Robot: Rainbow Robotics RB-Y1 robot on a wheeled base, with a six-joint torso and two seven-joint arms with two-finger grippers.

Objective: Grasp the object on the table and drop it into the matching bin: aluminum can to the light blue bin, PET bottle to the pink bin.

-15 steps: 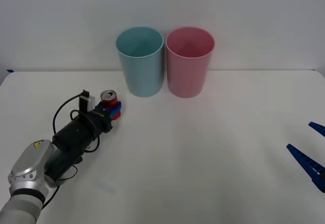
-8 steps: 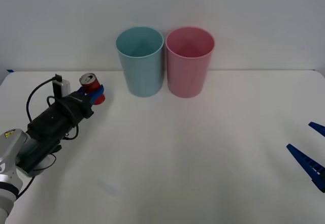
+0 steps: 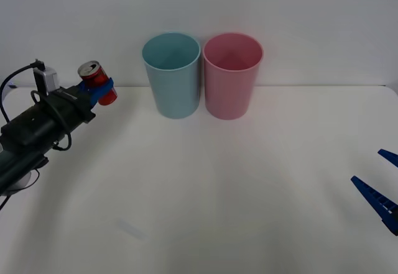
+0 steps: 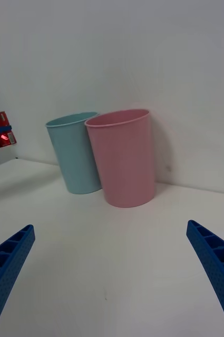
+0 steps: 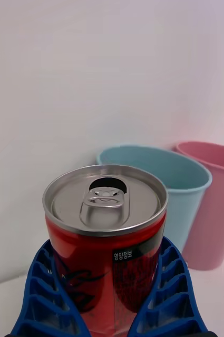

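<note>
Left gripper clamped on aluminum can, long axis near upright, top tilted left, right gripper apart

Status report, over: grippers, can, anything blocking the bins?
Left gripper shut on red can, lifted off table. Right gripper open, idle at right edge. Light blue bin unobstructed beside pink bin.

small black label with white Korean text "영양정보" on the red aluminum can, other print unreadable
</note>
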